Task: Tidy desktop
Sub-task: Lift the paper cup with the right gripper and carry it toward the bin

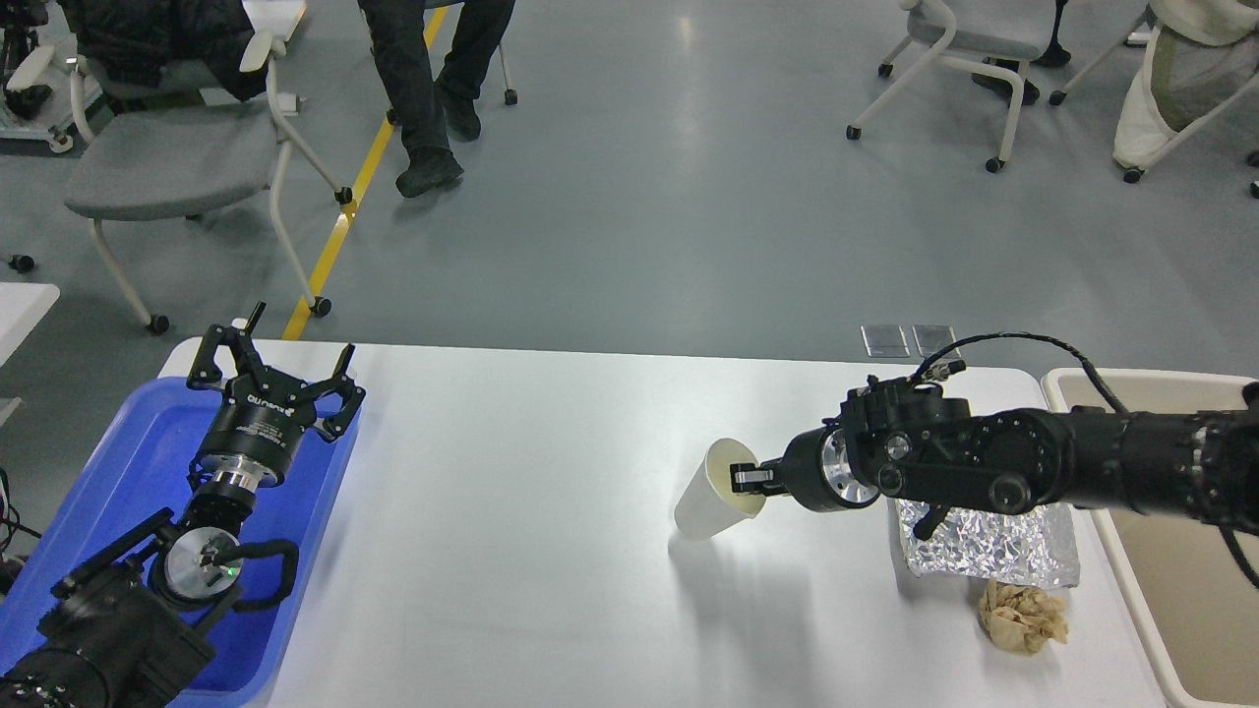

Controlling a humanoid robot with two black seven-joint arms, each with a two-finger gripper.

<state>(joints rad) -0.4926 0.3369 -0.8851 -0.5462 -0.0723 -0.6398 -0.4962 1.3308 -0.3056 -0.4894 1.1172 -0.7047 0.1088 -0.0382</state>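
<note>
One word on left gripper (278, 357) collar — unreadable, upside down.

Setting: office-like lab or test space. Evidence: grey polished floor (639, 197) with yellow line (339, 226), wheeled office chairs (177, 167), a seated person's legs (423, 88), white bench (551, 531).

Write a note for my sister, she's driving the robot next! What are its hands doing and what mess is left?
Left hand: open, empty, above the blue tray.
Right hand: gripping the rim of the white paper cup, which is tilted above the desktop.
Done: nothing visibly binned yet.
Left: cup, foil bag and crumpled brown paper, both near the beige bin.
</note>
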